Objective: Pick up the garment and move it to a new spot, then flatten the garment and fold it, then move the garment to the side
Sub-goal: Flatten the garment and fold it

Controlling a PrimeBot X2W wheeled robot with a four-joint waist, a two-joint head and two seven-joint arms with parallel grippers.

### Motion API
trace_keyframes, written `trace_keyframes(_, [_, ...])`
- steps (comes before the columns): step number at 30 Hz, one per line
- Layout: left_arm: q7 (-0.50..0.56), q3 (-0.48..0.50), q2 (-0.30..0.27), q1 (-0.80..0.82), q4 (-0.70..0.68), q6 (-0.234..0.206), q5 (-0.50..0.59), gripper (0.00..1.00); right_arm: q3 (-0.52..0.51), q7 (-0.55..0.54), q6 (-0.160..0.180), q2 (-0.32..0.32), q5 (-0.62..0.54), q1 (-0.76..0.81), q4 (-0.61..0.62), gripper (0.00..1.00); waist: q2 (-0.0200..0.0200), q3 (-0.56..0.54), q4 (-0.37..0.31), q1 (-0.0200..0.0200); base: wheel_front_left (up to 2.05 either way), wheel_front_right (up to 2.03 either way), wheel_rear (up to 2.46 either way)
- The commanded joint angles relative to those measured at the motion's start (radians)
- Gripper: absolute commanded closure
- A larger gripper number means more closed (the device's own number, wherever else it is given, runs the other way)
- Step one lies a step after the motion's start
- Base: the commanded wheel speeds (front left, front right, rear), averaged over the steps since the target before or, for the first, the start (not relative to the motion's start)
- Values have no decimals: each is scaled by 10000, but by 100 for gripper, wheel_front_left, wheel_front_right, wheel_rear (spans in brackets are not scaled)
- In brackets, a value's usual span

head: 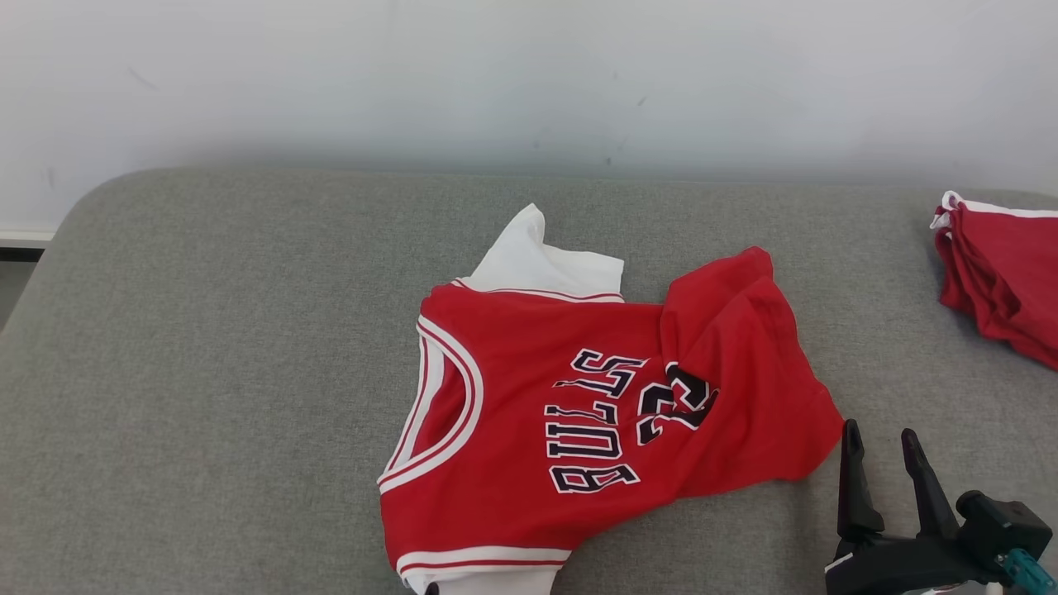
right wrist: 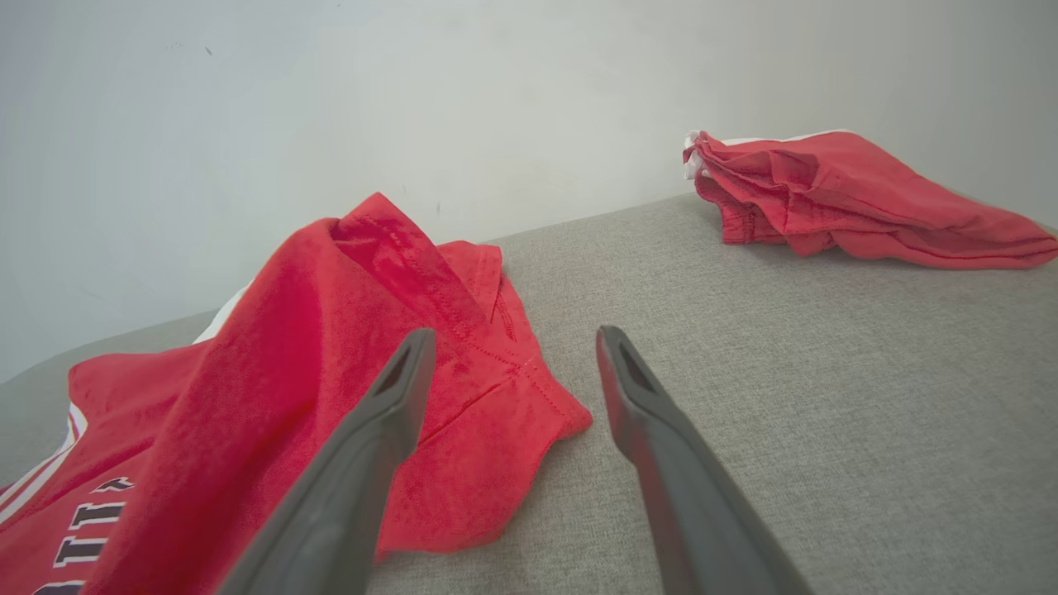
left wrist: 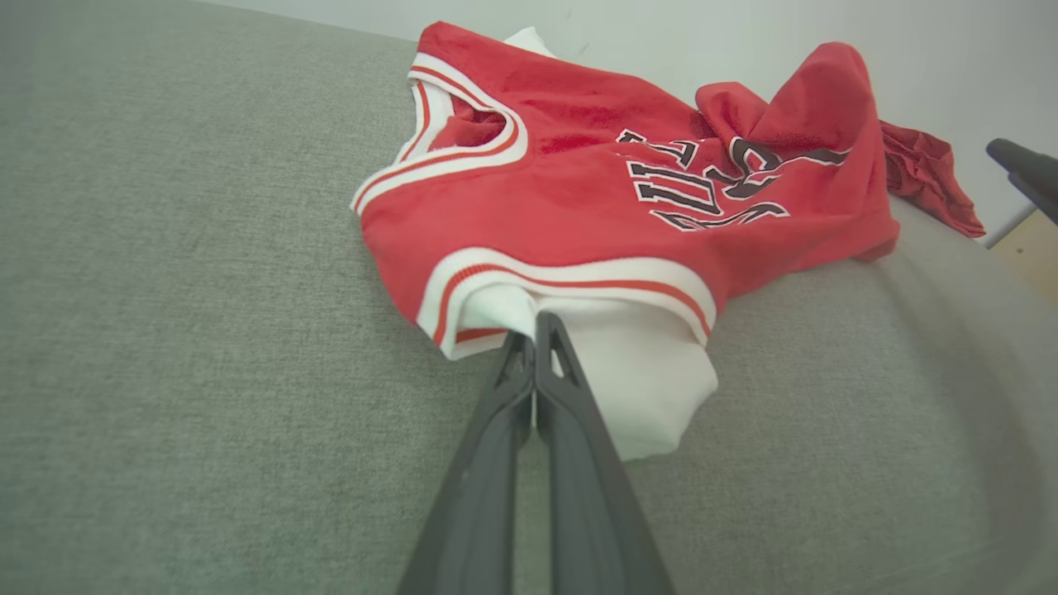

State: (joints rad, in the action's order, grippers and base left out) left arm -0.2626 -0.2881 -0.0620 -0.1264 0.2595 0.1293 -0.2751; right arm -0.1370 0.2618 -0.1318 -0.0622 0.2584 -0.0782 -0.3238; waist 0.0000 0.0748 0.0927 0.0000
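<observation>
Near the middle of the grey padded surface (head: 207, 330) lies the red Bulls jersey (head: 529, 388), crumpled. Its lettering is turned sideways, its hem half is folded up into a ridge toward 2 o'clock, and a white sleeve (head: 529, 256) pokes out at 12 o'clock. A second white sleeve (left wrist: 645, 380) sticks out from the trimmed armhole at the jersey's 6 o'clock edge. There, in the left wrist view, the left gripper (left wrist: 536, 326) has its jaws pressed together, the tips buried in the white cloth just under the red-and-white trim. It looks like a pinch on a fold of that sleeve, though the cloth between the fingers is hard to make out.

The right gripper (head: 880, 434) hovers at about 4 o'clock from the jersey, its jaws spread wide and holding nothing. In its own wrist view the red hem corner (right wrist: 529, 413) shows between its fingers, close to the right one. A folded red garment (head: 1004, 281) sits well apart at 3 o'clock, by the surface's edge.

I judge this to be the opening step: taking hold of the jersey so that it can be lifted to a new spot. One side seems gripped and the other is not. The next move calls for the right gripper to slide toward 10 o'clock onto the hem corner, dip to the cloth and close. Both arms should then rise together so the jersey hangs evenly and does not drag.
</observation>
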Motion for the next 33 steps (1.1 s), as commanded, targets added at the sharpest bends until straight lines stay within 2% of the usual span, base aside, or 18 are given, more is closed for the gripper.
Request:
trace_keyframes(1, [-31,-62,-2,-158,-182,15,68,100,-48,38,26,26,74,14,-14,0,0,32,0,0,0,0,0])
trace_keyframes(5, [-31,-252,-4,-69,-502,16,-30,100,-143,38,26,26,41,32,-50,0,0,6,-98,0,0,0,0])
trace_keyframes(11, [-31,-326,-189,858,11,16,-94,100,-26,37,26,41,21,-31,-198,0,0,-112,-496,0,0,0,0])
trace_keyframes(22, [-32,-187,-338,3306,2204,6,-536,100,56,26,26,63,-9,-358,-363,0,0,243,-1660,0,0,0,0])
trace_keyframes(29, [-32,-376,-434,4121,3317,6,-697,100,-20,26,26,90,-3,-360,-464,0,0,301,-1915,0,0,0,0])
trace_keyframes(30, [-31,-386,-434,4164,3429,6,-718,89,-35,28,26,92,6,-345,-477,0,0,288,-1896,0,0,0,0])
trace_keyframes(31, [-31,-412,-425,4169,3516,6,-736,17,-50,28,26,98,14,-328,-487,0,0,275,-1860,0,0,0,0])
trace_keyframes(32, [-31,-401,-390,4169,3553,7,-776,0,-66,26,26,101,20,-314,-496,0,0,266,-1798,0,0,0,0])
trace_keyframes(33, [-31,-424,-363,4142,3545,7,-782,0,-76,28,26,105,24,-307,-500,0,0,257,-1732,0,0,0,0])
